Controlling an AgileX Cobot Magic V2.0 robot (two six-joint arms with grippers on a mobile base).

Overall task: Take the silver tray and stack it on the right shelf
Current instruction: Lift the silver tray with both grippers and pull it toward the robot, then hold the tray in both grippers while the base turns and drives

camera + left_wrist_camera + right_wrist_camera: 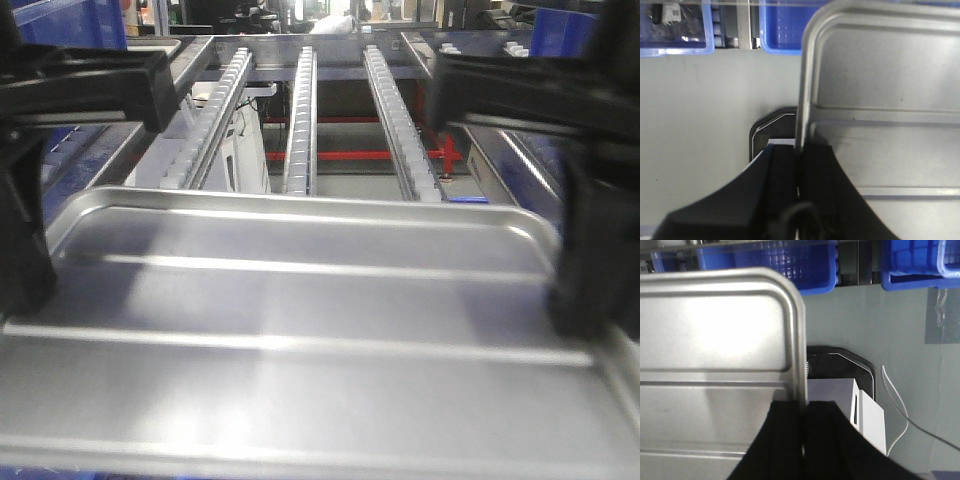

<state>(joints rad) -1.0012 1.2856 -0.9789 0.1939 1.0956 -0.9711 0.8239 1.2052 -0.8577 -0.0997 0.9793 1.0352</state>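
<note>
The silver tray (300, 330) fills the lower half of the front view, held level, with two long ribs across its floor. My left gripper (22, 295) is shut on its left rim. My right gripper (582, 305) is shut on its right rim. In the left wrist view the jaws (799, 152) pinch the tray's (880, 95) rim. In the right wrist view the jaws (804, 407) pinch the tray's (715, 340) rim. Beyond the tray's far rim lies the shelf, with lanes of white rollers (300, 120). Its front bar is hidden behind the tray.
Red bars (350, 155) run under the roller lanes. Below the tray lie grey floor, blue bins (782, 27) (790, 265) (920, 260), a white box (840, 392) on a black base, and a thin white cable (900, 412).
</note>
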